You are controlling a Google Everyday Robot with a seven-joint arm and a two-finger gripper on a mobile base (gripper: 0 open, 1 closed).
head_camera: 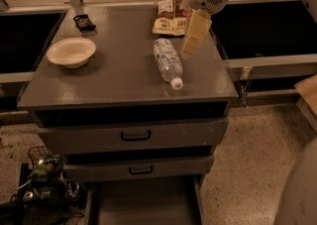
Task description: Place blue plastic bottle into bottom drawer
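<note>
Blue plastic bottle (167,63) on its side, just beside the pincer (190,45) — grip state unclear.

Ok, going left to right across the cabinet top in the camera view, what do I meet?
White bowl → blue plastic bottle lying on its side → the hand, hovering just right of the bottle. The snack bag is behind the bottle, so it's left out.
</note>
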